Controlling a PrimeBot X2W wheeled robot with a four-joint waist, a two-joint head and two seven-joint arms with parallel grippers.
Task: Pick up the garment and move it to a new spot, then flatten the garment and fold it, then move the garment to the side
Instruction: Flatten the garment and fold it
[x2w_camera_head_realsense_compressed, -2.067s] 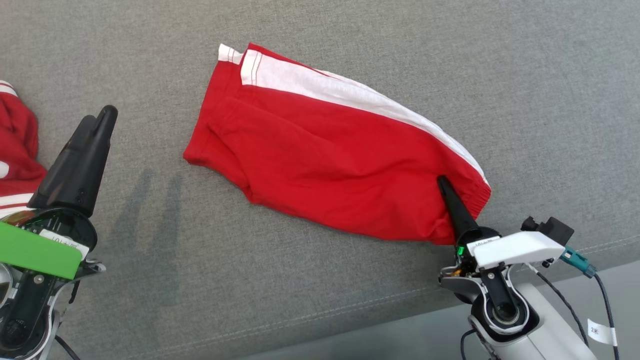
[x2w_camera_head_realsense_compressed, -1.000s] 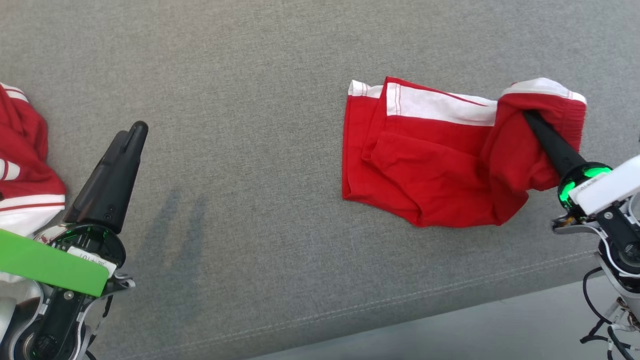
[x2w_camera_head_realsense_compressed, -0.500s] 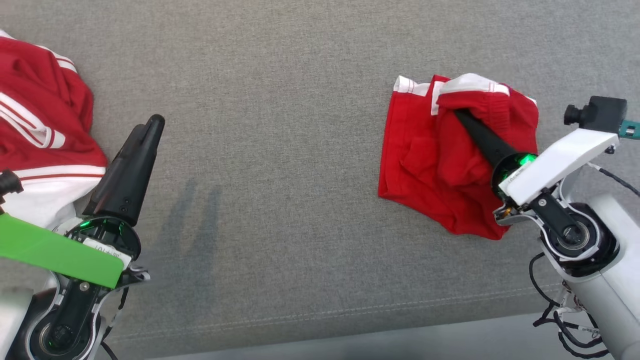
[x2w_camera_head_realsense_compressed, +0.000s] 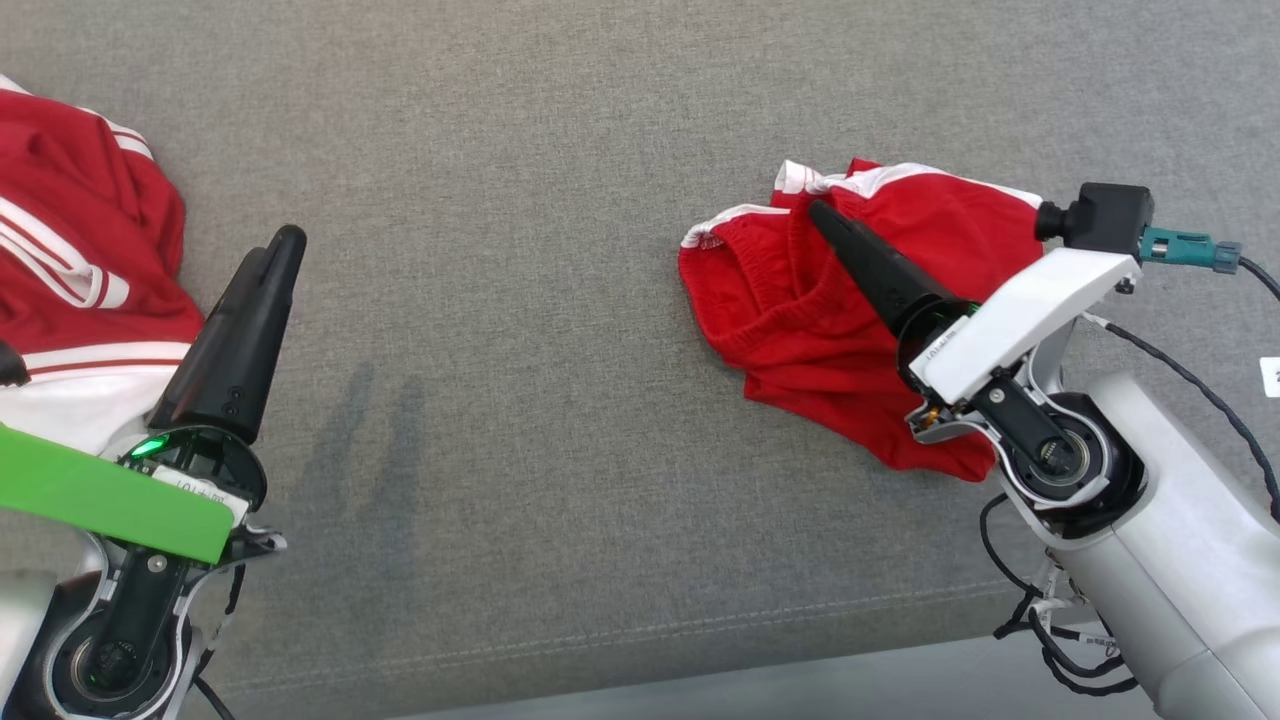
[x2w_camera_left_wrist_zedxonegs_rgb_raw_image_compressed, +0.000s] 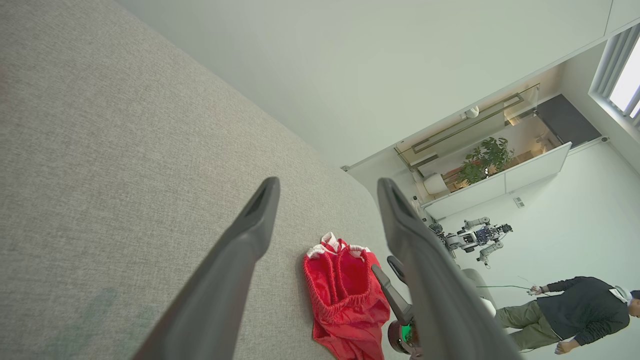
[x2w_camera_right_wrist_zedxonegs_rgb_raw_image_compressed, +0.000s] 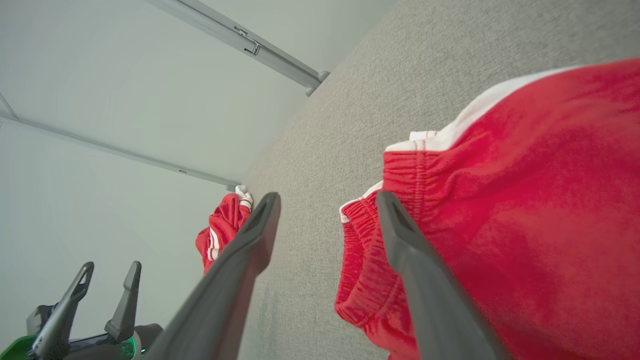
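Working L to R across the grey cushion: a second red-and-white garment sits bunched at the cushion's left edge, apart from the job, we judge. Next, our left gripper hangs over bare fabric near the front-left corner, jaws wide w/ nothing between them. Its arm comes up from the lower left, fingers aimed away from the front edge & tipped slightly right. We read that as a parked pose, leaving the other arm room.

Past a broad bare stretch, the red shorts, the task's garment, lie in a compact, doubled-over heap toward the cushion's right end. They sit back from the front edge, elastic waistband facing left, white stripe along the far side.

Our right gripper is spread wide & grips nothing. One finger is over the red cloth (touching or not, can't tell), the other stacked above that finger, over the shorts too. The right forearm enters from the front-right corner, wrist cocked, fingers slanting back & left, low across the heap.

Our view: the shorts have just been folded over and let go, so the move-aside step is still to come. Bkgd of the left wrist view: a person off past the cushion's end.
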